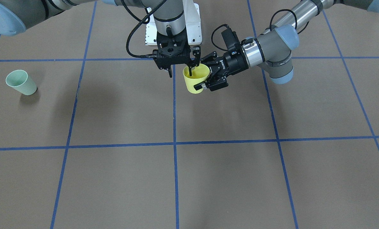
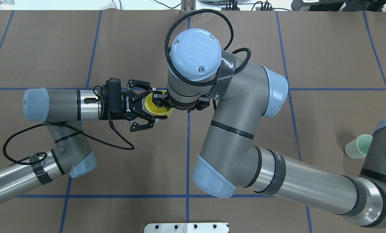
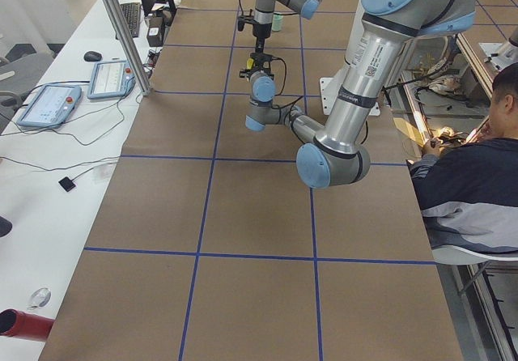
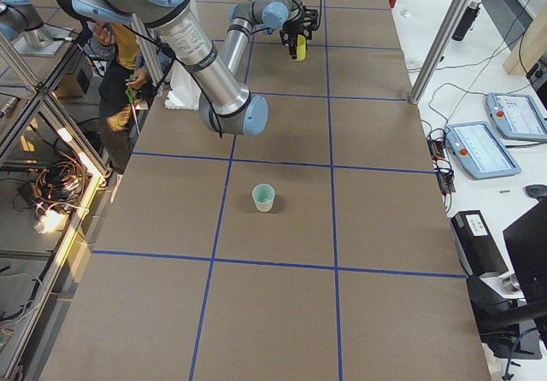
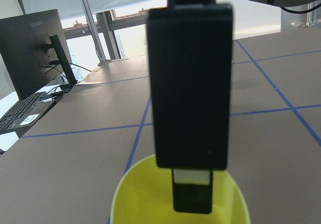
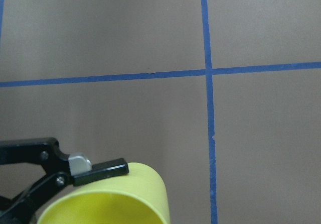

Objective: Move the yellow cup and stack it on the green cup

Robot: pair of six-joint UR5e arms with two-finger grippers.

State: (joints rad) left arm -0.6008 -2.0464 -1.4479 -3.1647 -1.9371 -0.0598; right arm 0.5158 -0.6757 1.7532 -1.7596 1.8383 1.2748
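The yellow cup (image 1: 196,80) hangs upright above the table's middle, near the robot's base. My left gripper (image 1: 199,73) reaches in sideways and is shut on the cup's outer walls; one of its fingers (image 6: 100,168) lies against the cup (image 6: 115,199) near the bottom. My right gripper (image 1: 180,73) comes down from above and is open. One finger (image 5: 193,108) dips inside the cup (image 5: 145,199), the other stays outside, apart from the wall. The green cup (image 1: 21,82) stands alone far on my right side (image 2: 358,146), partly behind my right arm.
The brown table is marked with blue tape lines (image 1: 175,143). A white base plate (image 1: 194,28) sits behind the grippers. A person (image 3: 477,183) sits beside the table, and control tablets (image 3: 48,102) and a monitor lie on the side bench.
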